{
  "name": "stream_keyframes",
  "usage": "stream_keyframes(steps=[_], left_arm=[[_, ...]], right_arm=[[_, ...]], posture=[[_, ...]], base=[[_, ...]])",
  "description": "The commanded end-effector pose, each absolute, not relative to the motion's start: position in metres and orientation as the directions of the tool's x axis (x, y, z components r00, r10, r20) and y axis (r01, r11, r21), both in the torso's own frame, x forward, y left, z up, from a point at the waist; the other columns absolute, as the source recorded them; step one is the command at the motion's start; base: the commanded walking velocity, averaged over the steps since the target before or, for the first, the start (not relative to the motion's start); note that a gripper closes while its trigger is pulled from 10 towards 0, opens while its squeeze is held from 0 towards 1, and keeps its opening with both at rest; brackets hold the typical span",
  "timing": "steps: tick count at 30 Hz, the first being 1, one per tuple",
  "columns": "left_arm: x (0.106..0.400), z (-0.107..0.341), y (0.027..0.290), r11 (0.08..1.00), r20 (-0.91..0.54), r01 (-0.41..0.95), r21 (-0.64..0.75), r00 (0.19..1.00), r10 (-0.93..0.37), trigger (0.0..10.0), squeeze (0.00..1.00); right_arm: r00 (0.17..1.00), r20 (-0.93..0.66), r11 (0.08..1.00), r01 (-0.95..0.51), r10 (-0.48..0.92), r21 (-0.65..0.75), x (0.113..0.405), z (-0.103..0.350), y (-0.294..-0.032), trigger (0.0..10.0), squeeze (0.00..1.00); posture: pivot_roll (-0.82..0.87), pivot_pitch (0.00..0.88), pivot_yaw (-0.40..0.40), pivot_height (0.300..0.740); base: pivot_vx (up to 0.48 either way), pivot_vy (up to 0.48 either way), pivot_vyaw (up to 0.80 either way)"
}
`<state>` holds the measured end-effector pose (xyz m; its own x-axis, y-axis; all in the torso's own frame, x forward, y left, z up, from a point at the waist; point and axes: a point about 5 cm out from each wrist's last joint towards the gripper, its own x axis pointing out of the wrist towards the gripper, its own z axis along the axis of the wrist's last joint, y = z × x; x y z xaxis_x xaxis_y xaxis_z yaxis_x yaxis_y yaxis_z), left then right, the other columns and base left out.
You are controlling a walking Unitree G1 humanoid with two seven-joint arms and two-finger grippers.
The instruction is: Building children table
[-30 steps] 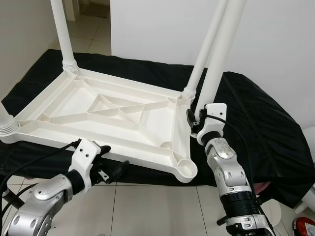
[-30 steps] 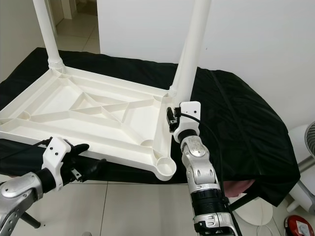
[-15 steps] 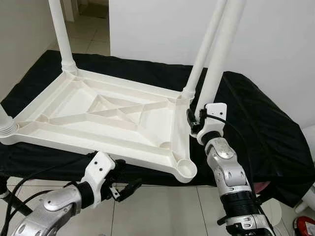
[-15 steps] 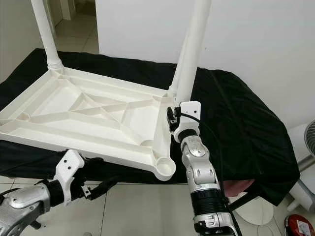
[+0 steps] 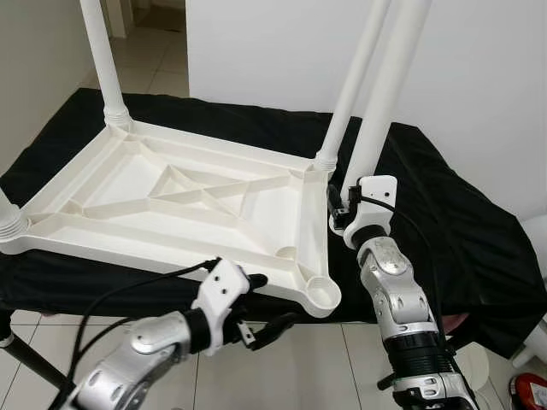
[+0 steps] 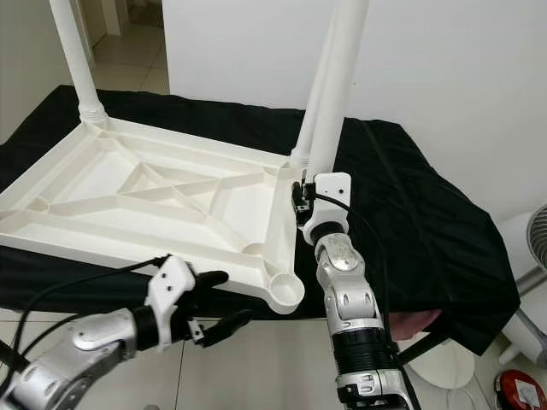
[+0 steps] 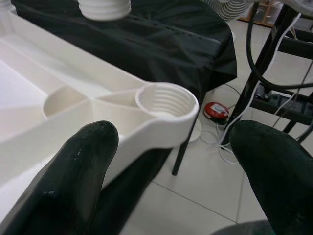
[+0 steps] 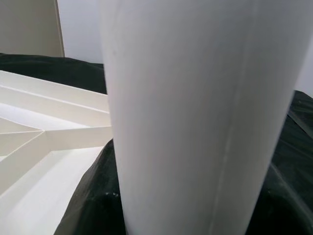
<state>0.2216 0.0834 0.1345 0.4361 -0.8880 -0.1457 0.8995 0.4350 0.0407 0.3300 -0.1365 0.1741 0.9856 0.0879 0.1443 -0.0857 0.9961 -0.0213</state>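
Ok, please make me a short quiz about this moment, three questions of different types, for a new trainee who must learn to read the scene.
1. True or false: the upturned white tabletop lies on a black cloth.
2. Multiple choice: which corner socket has no leg in it? A) the far one on the robot's left; B) the near one on the robot's right; C) the far one on the robot's right.
3. Fill in: the right gripper holds a loose white ____ upright, while the left gripper is open below the tabletop's near edge.

Key: 1 true; 2 B; 3 leg.
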Motion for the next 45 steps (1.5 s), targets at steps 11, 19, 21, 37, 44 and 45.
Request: stream_keyframes(steps=[11,19,21,37,44,45], left_arm=[[0.239,0.129,0.078,0.341,-0.231,0.914,0.219,0.388,-0.892,10.0,0.0],[0.243,0.121,0.066,0.293,-0.281,0.902,0.317,0.384,-0.88,10.0,0.0],[0.245,0.119,0.062,0.291,-0.289,0.895,0.339,0.394,-0.873,10.0,0.0],[0.288,0.133,0.03,0.383,-0.209,0.794,0.473,0.523,-0.826,10.0,0.0],[0.294,0.134,0.026,0.382,-0.206,0.784,0.49,0.53,-0.823,10.0,0.0],[0.294,0.134,0.027,0.384,-0.206,0.782,0.49,0.532,-0.821,10.0,0.0]], right_arm=[[0.986,0.156,0.998,-0.057,0.06,-0.025,0.331,0.179,-0.14,10.0,0.0],[0.985,0.163,0.999,-0.048,0.05,-0.02,0.332,0.182,-0.14,10.0,0.0],[0.986,0.162,0.999,-0.043,0.046,-0.018,0.331,0.182,-0.14,10.0,0.0],[0.988,0.153,1.0,-0.029,0.029,-0.001,0.326,0.179,-0.137,10.0,0.0],[0.989,0.147,1.0,-0.021,0.021,0.001,0.324,0.177,-0.137,10.0,0.0],[0.989,0.146,1.0,-0.02,0.02,0.0,0.324,0.177,-0.137,10.0,0.0]], posture=[[-0.01,0.0,-0.101,0.74],[-0.01,0.0,-0.09,0.74],[-0.02,0.0,-0.087,0.74],[-0.03,0.0,-0.063,0.74],[-0.04,0.0,-0.053,0.74],[-0.04,0.0,-0.053,0.74]], base=[[0.0,0.0,0.0],[0.0,0.0,0.0],[0.0,0.0,0.0],[0.0,0.0,0.0],[0.0,0.0,0.0],[0.0,0.0,0.0]])
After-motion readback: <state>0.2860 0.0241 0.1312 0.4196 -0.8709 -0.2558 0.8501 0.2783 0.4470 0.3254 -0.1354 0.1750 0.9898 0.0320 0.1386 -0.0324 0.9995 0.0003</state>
